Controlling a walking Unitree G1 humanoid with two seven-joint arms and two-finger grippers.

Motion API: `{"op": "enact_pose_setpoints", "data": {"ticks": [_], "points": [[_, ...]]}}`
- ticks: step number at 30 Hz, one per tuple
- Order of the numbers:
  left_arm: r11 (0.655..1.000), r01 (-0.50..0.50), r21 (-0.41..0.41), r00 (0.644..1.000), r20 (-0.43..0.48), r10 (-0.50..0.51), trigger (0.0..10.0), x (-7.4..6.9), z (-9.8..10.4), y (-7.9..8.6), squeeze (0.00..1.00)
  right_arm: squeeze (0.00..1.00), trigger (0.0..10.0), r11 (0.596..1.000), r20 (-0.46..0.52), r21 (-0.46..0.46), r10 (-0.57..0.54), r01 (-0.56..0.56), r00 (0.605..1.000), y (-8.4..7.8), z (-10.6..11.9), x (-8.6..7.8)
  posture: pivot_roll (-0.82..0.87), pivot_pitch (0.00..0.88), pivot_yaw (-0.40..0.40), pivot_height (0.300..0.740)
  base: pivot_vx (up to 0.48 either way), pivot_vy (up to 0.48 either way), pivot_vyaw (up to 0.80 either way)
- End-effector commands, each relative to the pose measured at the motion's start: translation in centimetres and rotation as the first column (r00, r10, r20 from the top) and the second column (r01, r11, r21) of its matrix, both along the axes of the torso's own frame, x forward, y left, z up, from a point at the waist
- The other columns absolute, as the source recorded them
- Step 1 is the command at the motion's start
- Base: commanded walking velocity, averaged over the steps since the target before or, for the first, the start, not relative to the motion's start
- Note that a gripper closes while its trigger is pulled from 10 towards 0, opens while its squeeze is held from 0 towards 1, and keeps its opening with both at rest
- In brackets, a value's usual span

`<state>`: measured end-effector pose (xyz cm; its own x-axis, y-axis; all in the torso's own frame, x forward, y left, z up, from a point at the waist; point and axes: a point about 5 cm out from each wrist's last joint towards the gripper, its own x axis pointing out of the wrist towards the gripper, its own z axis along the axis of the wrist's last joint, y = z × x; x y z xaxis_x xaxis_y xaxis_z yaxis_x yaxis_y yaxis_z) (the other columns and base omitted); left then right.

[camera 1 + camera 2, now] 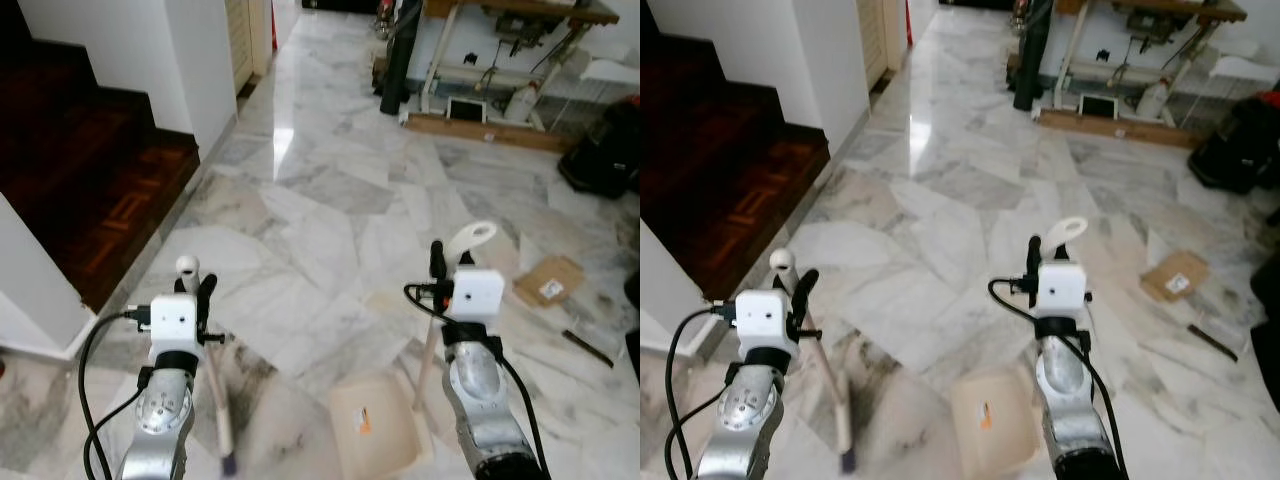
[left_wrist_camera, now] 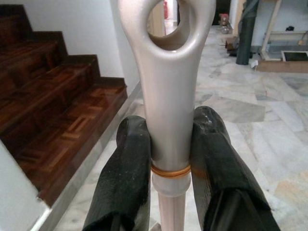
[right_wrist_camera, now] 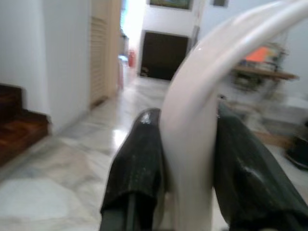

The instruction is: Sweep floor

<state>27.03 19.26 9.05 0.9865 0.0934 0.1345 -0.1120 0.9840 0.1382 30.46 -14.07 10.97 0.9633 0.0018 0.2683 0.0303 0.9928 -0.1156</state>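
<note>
- Currently clenched by the left hand near its top: broom handle, slanting down to the marble floor.
- Gripped by the right hand: dustpan handle, with the dustpan low between both arms.
- Best swept in short strokes toward the pan, pan lip kept flat.
- Worth reaching next: cardboard scrap off right.

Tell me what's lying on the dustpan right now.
The cream dustpan sits on the marble floor, its handle clamped in the right end effector. Its tray shows an orange-marked sticker and no visible debris. The right arm is clear of its right edge.
</note>
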Motion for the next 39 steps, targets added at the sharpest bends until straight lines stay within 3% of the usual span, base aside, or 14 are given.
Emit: {"op": "enact_pose_setpoints", "data": {"ticks": [1, 31, 39], "points": [[1.0, 0.012, 0.01, 0.999, 0.049, -0.013, 10.0, 0.23, 0.99, -0.5, 0.03, 0.0, 10.0, 1.0, 0.035, 0.016, -0.016, 0.016, 0.999, -0.56, 0.74, 0.02, -0.01, 0.092, -0.047, 0.74, 0.356, 0.0, 0.0], [1.0, 0.011, 0.011, 0.999, 0.048, -0.011, 10.0, 0.25, 0.95, -0.46, 0.03, 0.0, 10.0, 0.999, 0.014, 0.039, -0.015, 0.015, 1.0, -0.49, 0.47, 0.07, 0.0, 0.092, -0.047, 0.74, 0.356, 0.0, 0.0], [1.0, 0.008, 0.01, 0.999, 0.05, -0.009, 10.0, 0.22, 0.97, -0.48, 0.03, 0.0, 10.0, 0.999, 0.009, 0.04, -0.01, 0.01, 1.0, -0.41, 0.46, 0.1, 0.0, 0.092, -0.049, 0.74, 0.355, 0.0, -0.72]]}}
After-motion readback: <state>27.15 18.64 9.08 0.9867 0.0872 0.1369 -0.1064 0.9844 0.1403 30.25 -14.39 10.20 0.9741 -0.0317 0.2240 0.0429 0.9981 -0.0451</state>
